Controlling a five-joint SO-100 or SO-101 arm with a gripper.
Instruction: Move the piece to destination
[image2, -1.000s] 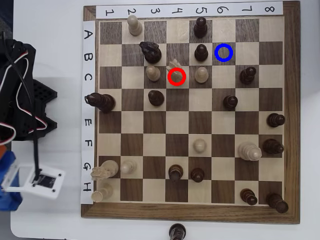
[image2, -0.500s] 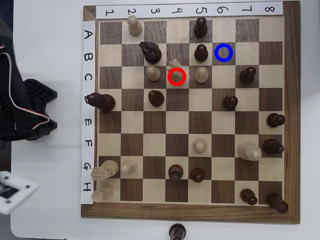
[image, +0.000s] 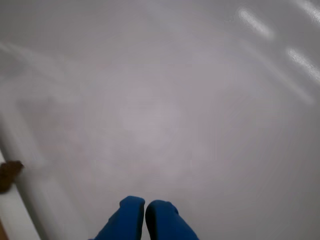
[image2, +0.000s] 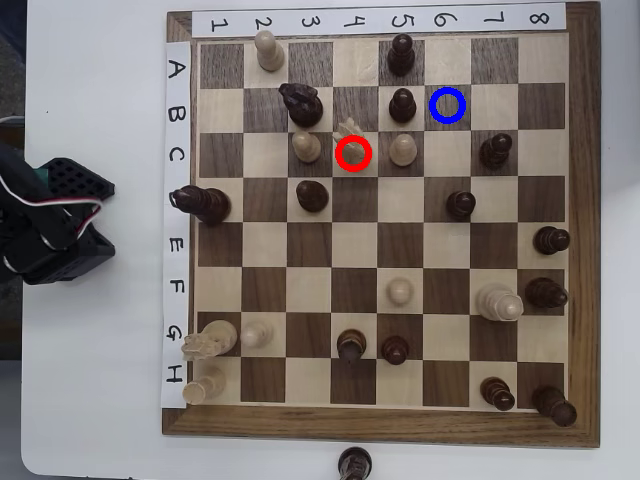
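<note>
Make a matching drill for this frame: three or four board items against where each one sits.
Things:
1. the piece
2. blue ring
3. red ring
4. tool

Places:
a. row C, column 4
b. over bare white table, off the board
c. row B, column 6
d. just above the red mark, on the B/C line

Pairs: 1-d, 2-c, 3-a, 4-b

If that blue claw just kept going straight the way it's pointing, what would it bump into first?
Probably only the bare white table. In the wrist view the claw looks shut and nothing stands ahead of it; a brown piece sits far off to the left. Depth is blurry.
</note>
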